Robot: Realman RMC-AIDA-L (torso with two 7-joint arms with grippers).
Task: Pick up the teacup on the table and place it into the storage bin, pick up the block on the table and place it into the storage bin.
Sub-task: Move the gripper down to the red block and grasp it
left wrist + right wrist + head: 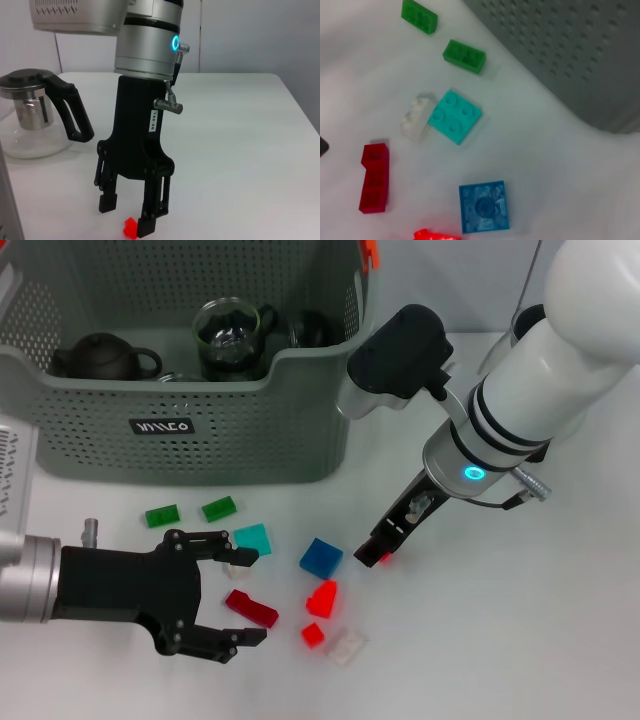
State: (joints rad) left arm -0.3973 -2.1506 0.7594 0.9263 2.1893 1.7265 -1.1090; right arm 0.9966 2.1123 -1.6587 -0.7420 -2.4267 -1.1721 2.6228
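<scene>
The grey-green storage bin point(180, 440) stands at the back left. It holds a black teapot point(100, 355), a glass pitcher point(228, 335) and a dark round vessel point(315, 330) that I cannot identify as the teacup. My right gripper point(378, 555) is open and points down at the table, its fingertips either side of a small red block point(385, 560). The left wrist view shows the right gripper point(127, 215) with this block point(131, 227) beside one finger point(147, 225). My left gripper point(248, 595) is open near the front left, above a dark red block point(251, 608).
Loose blocks lie in front of the bin: two green point(161, 516) point(218, 508), teal point(252, 538), blue point(321, 557), bright red point(322, 597), small red point(313, 634) and clear point(347, 647). A glass teapot with a black handle point(35, 120) stands behind the right arm.
</scene>
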